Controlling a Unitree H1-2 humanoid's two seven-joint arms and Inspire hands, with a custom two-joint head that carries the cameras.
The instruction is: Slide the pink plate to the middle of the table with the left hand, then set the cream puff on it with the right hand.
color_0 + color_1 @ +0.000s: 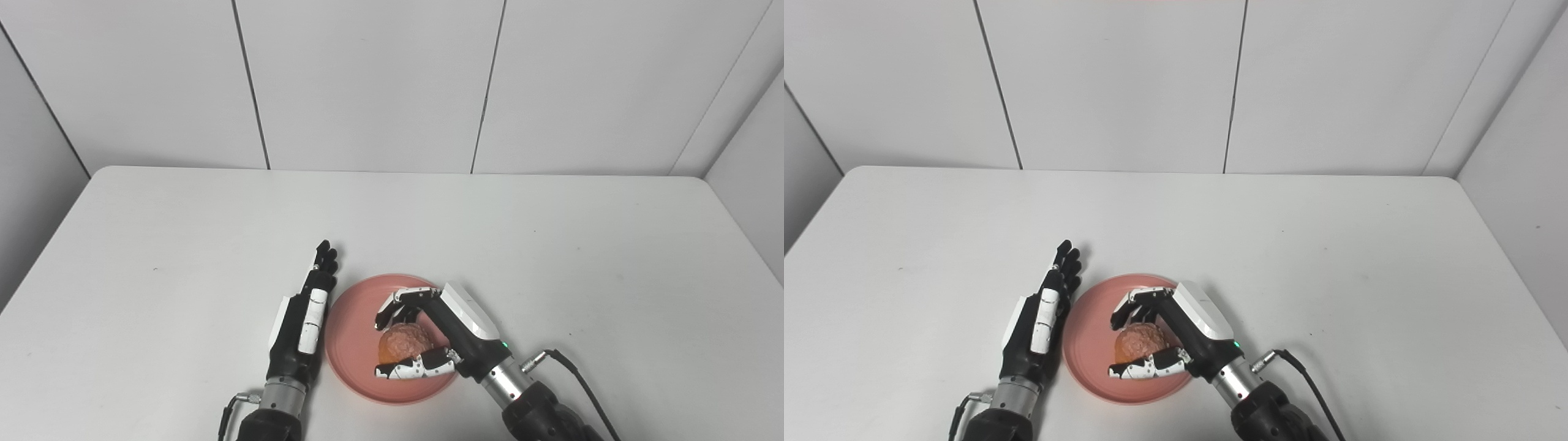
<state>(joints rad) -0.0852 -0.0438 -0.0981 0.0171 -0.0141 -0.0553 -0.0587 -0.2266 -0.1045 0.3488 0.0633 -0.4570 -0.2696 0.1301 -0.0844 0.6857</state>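
R hand [429, 334] cupped round bumpy orange-brown cream puff [403, 343] on pink plate [349, 343]; L hand [303, 318] flat, empty.

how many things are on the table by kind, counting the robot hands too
Round pink plate: 1
Browned, lumpy cream puff on the plate, between the right hand's fingers and thumb: 1
Black and white robot hands: 2, the left hand flat beside the plate, the right hand around the puff
White table: 1
Total: 5

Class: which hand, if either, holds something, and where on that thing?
The right hand cups the cream puff by its sides over the pink plate. The left hand holds nothing.
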